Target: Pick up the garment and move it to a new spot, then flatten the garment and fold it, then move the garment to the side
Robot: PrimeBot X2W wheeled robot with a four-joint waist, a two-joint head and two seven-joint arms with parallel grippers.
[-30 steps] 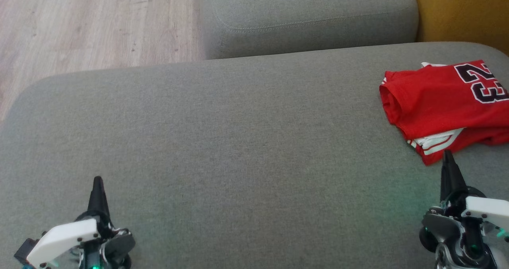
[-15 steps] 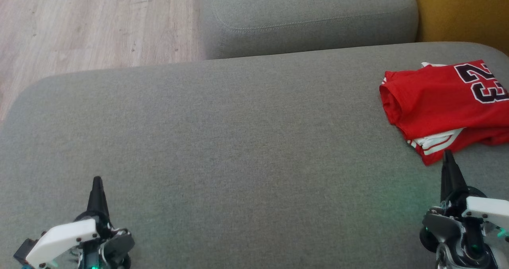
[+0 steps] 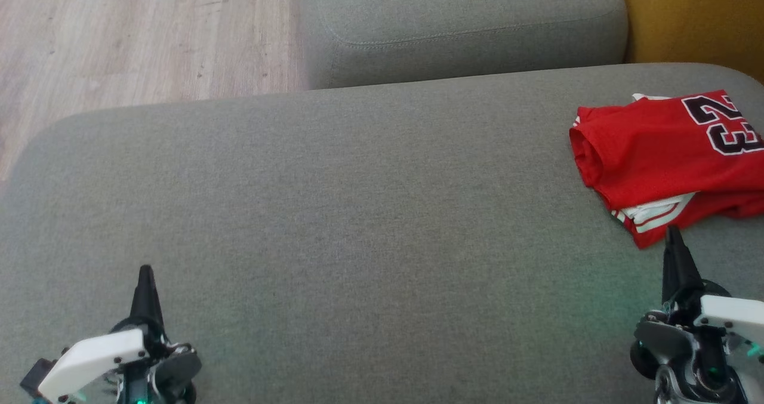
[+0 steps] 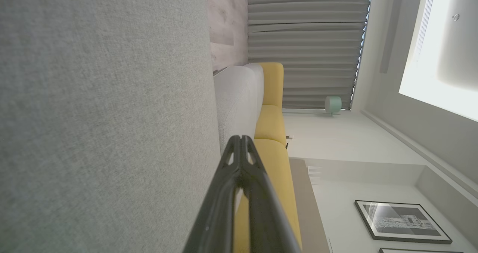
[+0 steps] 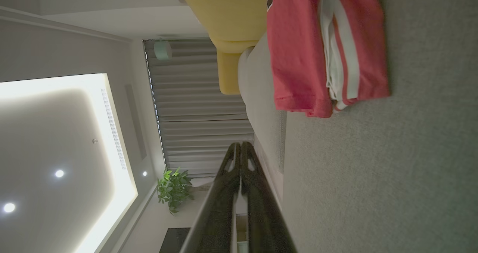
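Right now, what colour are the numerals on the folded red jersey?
Black numerals outlined in white; clearest in head view.

We're in a home living room: grey sofa point(image 3: 358, 183), with curtains point(image 4: 306, 40), potted plant point(image 5: 173, 189) and framed picture point(image 4: 401, 221) beyond it.

The red garment point(image 3: 656, 153), just beyond the right gripper point(image 3: 672, 232) tip, ran off the head view's right edge, which clipped its number. Ahead of that gripper in its wrist view, the top edge cut the garment too. Behind the tips, the bottom edge cropped the bodies of the right gripper and the left gripper point(image 3: 146, 271).
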